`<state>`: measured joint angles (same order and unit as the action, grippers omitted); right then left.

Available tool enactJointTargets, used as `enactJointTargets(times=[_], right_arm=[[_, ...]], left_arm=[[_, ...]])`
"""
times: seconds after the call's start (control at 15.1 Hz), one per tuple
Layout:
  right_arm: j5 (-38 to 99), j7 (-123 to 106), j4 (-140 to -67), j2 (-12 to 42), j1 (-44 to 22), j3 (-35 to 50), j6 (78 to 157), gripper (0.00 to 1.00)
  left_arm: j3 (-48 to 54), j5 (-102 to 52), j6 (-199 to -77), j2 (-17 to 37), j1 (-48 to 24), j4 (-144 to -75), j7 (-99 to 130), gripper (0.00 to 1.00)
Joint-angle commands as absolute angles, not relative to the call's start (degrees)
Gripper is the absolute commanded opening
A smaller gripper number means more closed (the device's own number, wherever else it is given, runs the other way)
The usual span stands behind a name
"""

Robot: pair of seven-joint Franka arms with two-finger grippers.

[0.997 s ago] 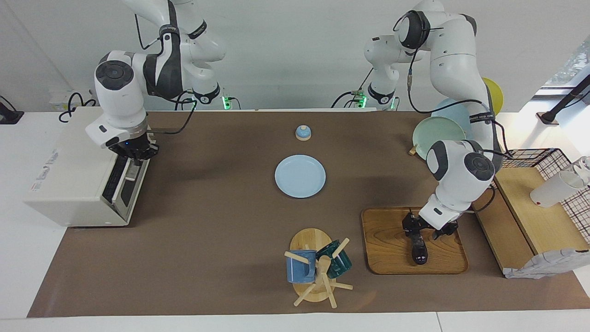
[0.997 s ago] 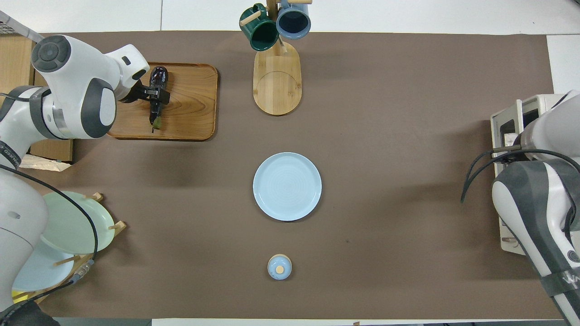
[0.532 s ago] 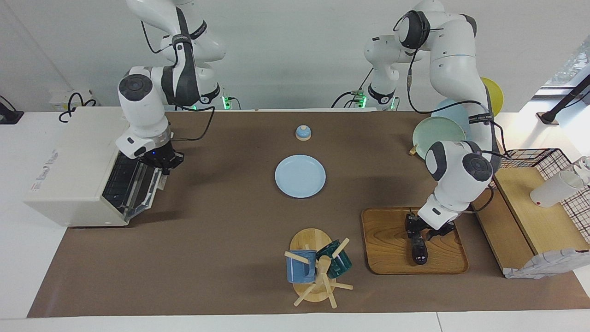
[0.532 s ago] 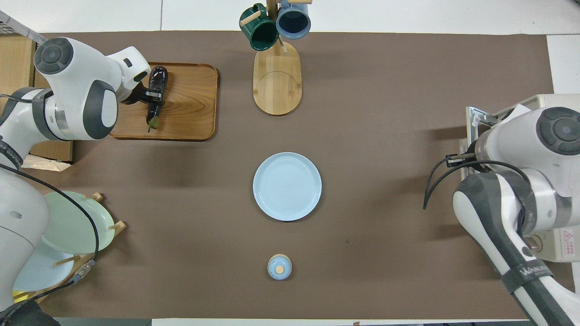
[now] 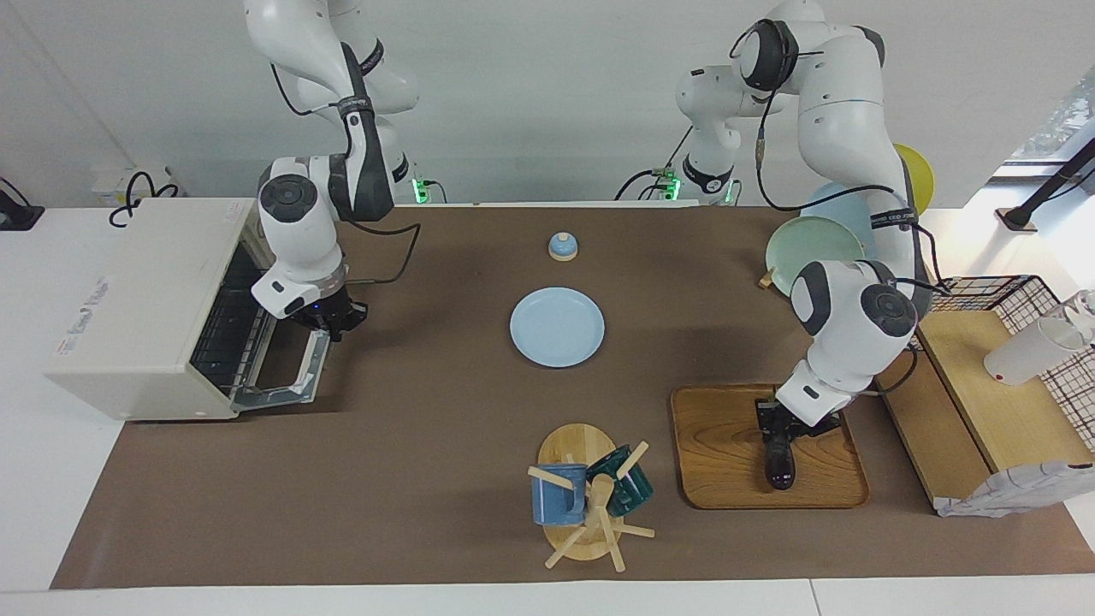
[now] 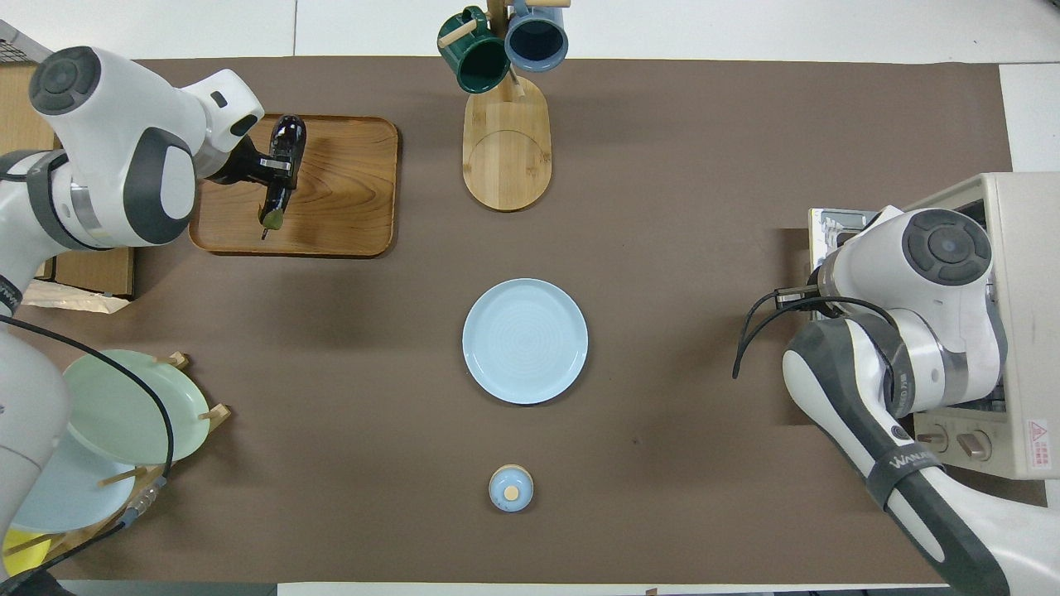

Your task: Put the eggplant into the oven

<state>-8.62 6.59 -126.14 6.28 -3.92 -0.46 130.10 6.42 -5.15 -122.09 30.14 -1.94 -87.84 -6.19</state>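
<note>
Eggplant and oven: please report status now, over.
Left gripper shut on glossy dark purple eggplant, on wooden tray. Right gripper shut at off-white toaster oven door handle; door down. Path across clear.

A plain white wall (image 5: 547, 103) backs the white table (image 5: 51, 479), which carries a brown mat (image 5: 428, 445).

Left end effector (image 5: 774, 423) reaches low, clamped; right end effector (image 5: 329, 323) closed, wrist bent down.
</note>
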Motion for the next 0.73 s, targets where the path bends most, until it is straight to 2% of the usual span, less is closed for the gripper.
enactJointTargets(times=[0.0,0.2,0.53,0.6,0.66], right_arm=[[-6.9,7.2,-127.3,5.9,-4.0,-1.0,131.7,0.0],[-3.6,7.2,-127.8,5.7,-4.2,-0.9,131.2,0.0],[-0.5,7.2,-123.7,5.5,-8.3,-1.0,126.7,0.0],[-0.5,7.2,-123.4,5.3,-8.5,-0.9,126.5,0.54],[-0.4,7.1,-123.3,5.2,-8.5,-0.9,126.5,1.0]], left_arm=[[6.6,-6.9,-113.2,22.6,-2.3,-89.0,-2.3,0.0],[6.7,-6.9,-108.4,17.9,-7.9,-89.6,8.9,0.0],[6.7,-7.0,-108.3,15.3,-19.8,-92.8,26.1,0.0],[6.7,-7.0,-109.8,14.3,-22.1,-94.9,28.6,0.0],[6.7,-7.0,-113.6,12.9,-24.4,-98.6,31.3,0.0]])
